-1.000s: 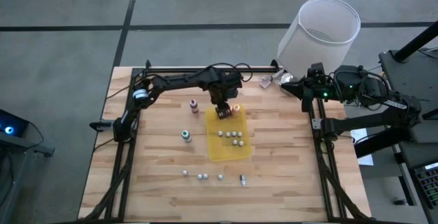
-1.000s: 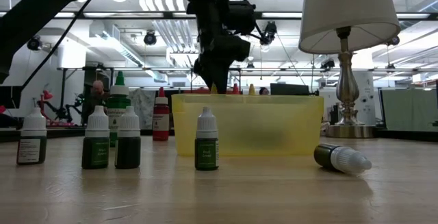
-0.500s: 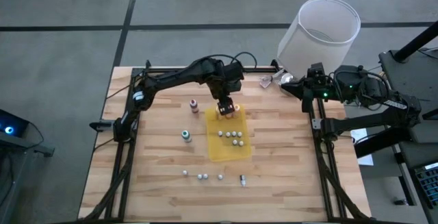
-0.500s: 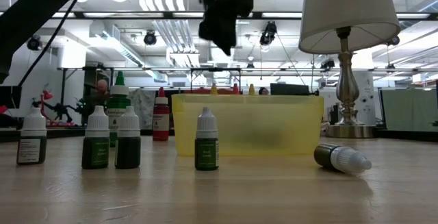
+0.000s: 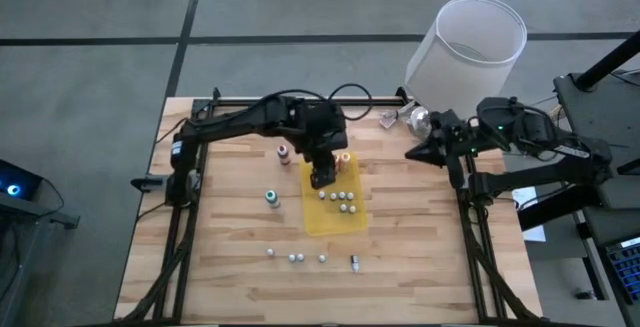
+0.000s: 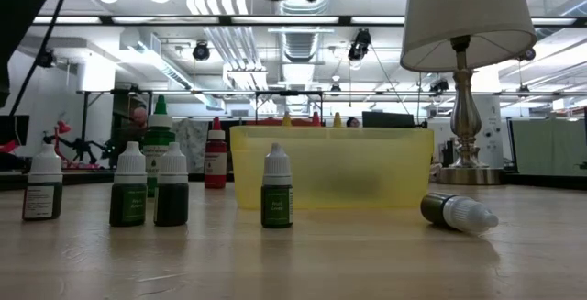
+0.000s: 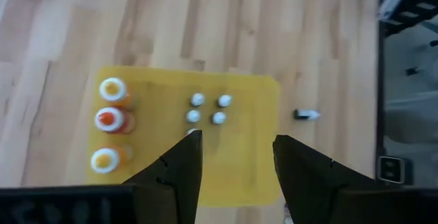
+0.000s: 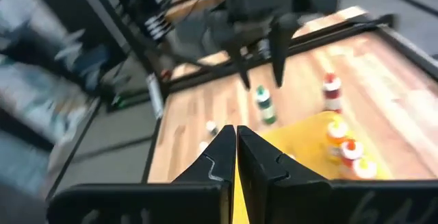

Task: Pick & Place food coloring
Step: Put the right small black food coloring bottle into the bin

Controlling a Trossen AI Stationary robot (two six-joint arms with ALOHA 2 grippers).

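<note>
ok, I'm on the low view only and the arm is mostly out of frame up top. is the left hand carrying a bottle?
Observer: No. The left hand is open and empty, above the tray.
Operator: what's inside the tray? its wall blocks me.
Observer: Three colour-capped bottles in a row at one end, and a cluster of white-capped bottles mid-tray.
Operator: right arm?
Observer: The right hand is shut, over the table's right side, apart from the tray.
</note>
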